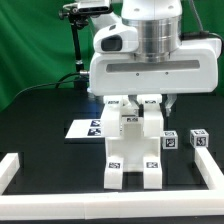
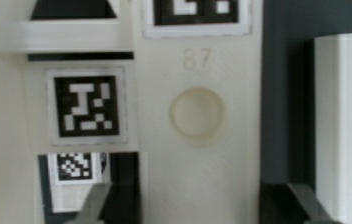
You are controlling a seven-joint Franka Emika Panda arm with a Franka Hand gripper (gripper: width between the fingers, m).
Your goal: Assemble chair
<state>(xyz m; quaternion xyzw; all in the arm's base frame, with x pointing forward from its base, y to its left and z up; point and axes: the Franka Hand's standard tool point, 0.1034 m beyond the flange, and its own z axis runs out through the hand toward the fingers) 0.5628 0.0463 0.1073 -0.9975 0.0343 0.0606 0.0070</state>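
The chair (image 1: 131, 148) is a blocky white assembly with black-and-white tags, held up off the table by my gripper. My gripper (image 1: 135, 104) comes straight down onto its top part. In the wrist view the gripper (image 2: 198, 192) has its dark fingers (image 2: 116, 200) pressed against both sides of a white chair part (image 2: 199, 120) with an oval dimple. Tagged panels (image 2: 88, 105) lie beside that part. Two small tagged cubes (image 1: 170, 142) (image 1: 199, 140) sit on the black table at the exterior view's right.
The marker board (image 1: 84, 128) lies flat at the exterior view's left of the chair. White border rails (image 1: 12, 170) (image 1: 110, 216) (image 1: 210, 168) frame the table. The big white robot body (image 1: 150, 60) hangs over the chair. A camera stand (image 1: 78, 30) is behind.
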